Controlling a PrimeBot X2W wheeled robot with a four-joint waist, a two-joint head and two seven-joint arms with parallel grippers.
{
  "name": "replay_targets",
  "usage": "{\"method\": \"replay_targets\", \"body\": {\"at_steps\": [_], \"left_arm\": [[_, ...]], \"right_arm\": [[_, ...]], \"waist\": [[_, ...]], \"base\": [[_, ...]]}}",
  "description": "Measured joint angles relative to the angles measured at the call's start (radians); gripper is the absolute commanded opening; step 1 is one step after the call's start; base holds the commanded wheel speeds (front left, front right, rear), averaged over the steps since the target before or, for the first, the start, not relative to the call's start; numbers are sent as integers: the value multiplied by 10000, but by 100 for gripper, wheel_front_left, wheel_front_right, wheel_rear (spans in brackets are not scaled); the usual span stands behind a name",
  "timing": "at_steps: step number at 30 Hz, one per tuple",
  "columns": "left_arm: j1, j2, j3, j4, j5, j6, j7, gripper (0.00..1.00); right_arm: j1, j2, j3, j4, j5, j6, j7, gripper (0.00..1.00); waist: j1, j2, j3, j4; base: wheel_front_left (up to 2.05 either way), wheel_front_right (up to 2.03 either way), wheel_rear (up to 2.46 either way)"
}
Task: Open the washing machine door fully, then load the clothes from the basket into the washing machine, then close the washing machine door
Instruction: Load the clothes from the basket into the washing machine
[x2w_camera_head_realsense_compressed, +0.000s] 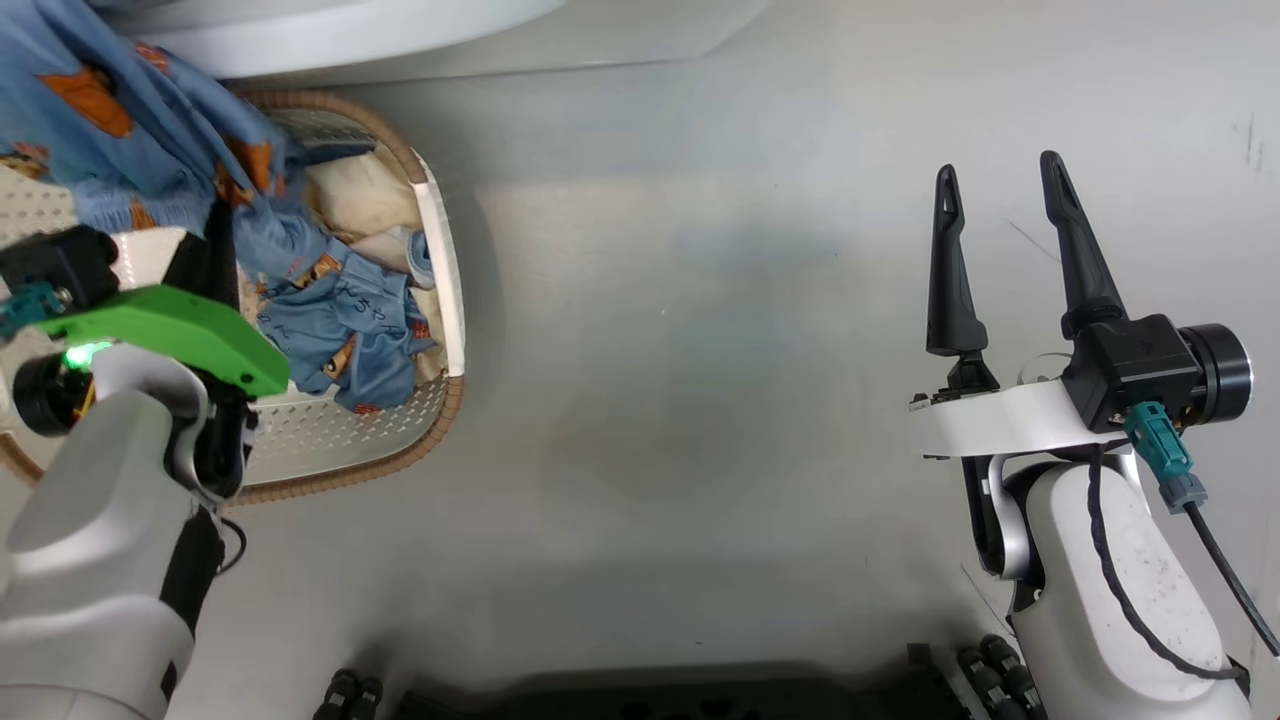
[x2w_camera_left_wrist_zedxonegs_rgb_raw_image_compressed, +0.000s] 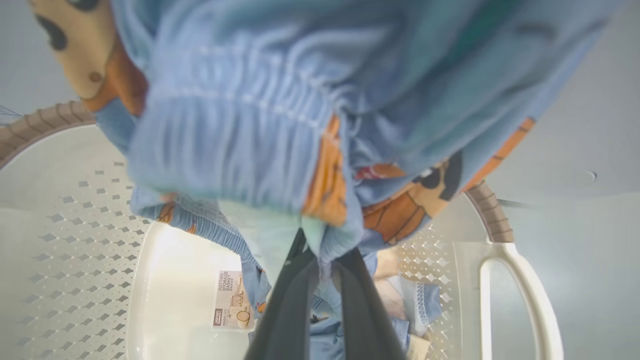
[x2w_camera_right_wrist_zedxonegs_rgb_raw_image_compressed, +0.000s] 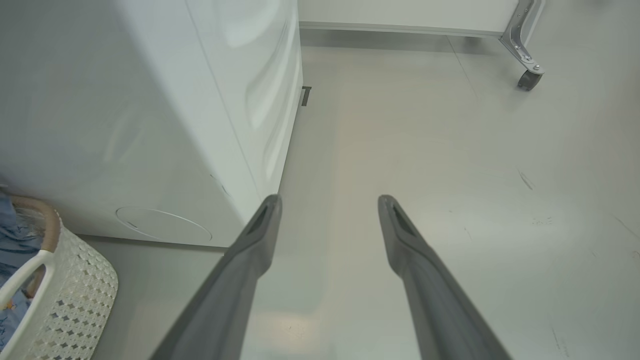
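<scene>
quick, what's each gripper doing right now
left gripper: closed, holding a piece of the clothes over the basket
right gripper: open, holding nothing

label (x2w_camera_left_wrist_zedxonegs_rgb_raw_image_compressed: 231, 299) on basket (x2w_camera_left_wrist_zedxonegs_rgb_raw_image_compressed: 75, 240) bottom, "RATTAN BASKET", smaller print unreadable

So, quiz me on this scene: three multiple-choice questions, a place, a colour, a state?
1. Where does the basket stand?
A) on a shelf
B) on the floor by the washing machine
C) on a table
2. What colour is the basket's rim?
A) red
B) black
C) brown
3. The left gripper is:
A) shut on the clothes
B) open and empty
C) shut on the basket's handle
Answers: B, it sits on the floor by the machine; C, a brown woven band; A, its fingers pinch blue fabric.
</scene>
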Motion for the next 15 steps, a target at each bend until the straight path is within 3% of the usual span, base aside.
{"method": "replay_targets", "body": {"at_steps": [8,15], "left_arm": [[493,96,-33,-387,46,0,-59,0],[539,510,907,-1695,458,0,-59,0]], "right_arm": [[-7,0,-2,161,13,0,0,100],[-5,-4,-19,224,48,0,0,100]], "waist": [[0,0,-492,207],[0,0,-839,386]], "base": [[0,0,0],[0,0,0]]}}
